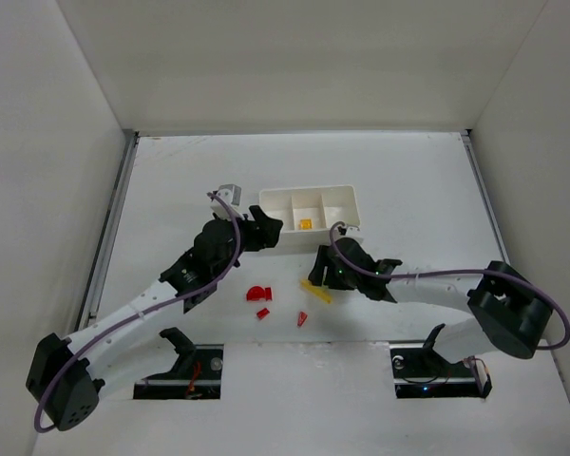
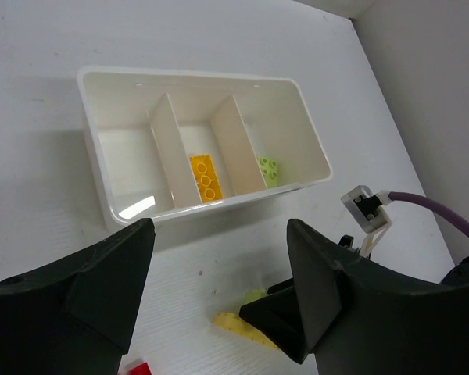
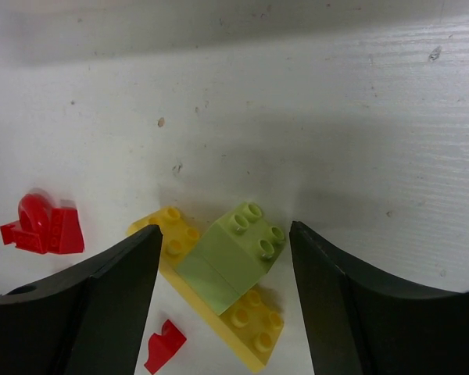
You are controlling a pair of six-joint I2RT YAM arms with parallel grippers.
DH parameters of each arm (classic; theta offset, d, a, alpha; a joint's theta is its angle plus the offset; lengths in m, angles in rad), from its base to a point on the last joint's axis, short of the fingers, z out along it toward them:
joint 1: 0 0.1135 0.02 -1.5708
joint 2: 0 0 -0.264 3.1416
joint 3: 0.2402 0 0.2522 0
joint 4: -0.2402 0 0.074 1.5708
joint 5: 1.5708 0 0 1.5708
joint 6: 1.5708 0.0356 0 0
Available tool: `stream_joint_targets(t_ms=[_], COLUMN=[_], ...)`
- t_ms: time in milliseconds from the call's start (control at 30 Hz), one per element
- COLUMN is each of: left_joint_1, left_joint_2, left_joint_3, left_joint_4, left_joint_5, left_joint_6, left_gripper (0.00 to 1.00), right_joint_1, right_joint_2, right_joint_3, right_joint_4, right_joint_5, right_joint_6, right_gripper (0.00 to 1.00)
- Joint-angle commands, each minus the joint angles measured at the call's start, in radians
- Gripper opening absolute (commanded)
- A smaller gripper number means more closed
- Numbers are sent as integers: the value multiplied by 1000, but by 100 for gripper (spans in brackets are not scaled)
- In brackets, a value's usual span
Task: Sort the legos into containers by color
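Note:
The white three-compartment tray stands at mid table. In the left wrist view the tray holds a yellow brick in its middle compartment and a light green brick in its right one; the left compartment is bare. My left gripper is open and empty just in front of the tray. My right gripper is open and straddles a light green brick that lies on a flat yellow plate, without touching it.
A red arch piece and two small red pieces lie on the table in front of the grippers. One small red piece is next to the yellow plate. White walls enclose the table.

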Motion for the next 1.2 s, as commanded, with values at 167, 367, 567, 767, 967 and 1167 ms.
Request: stream_joint_targets(t_ms=[167,367,567,767,967,1167], left_joint_1=[7,6,-35,-127,-200,-201], left_joint_2=[-37,-90,-178,-205,-178,-158], left_joint_3=[-25,-46,-115,-189,-207,-209], left_joint_4=[21,1,-97,-86,-97,-74], left_joint_5=[16,30,47,122,80,99], left_joint_6=[11,5,-46,-105,-136,-148], left_gripper=[66,66,50,27,26,27], right_joint_1=[-1,-1,26,42,71,115], right_joint_2=[-40,-98,-250,-244,-212,-154], right_joint_3=[45,19,-41,-58,-70,-56], right_joint_4=[-86,-124,-146,-118,-71,-32], right_joint_5=[20,25,22,-23,-23,-21], right_joint_6=[37,54,102,111,128,155], right_gripper=[65,67,65,59,39,37])
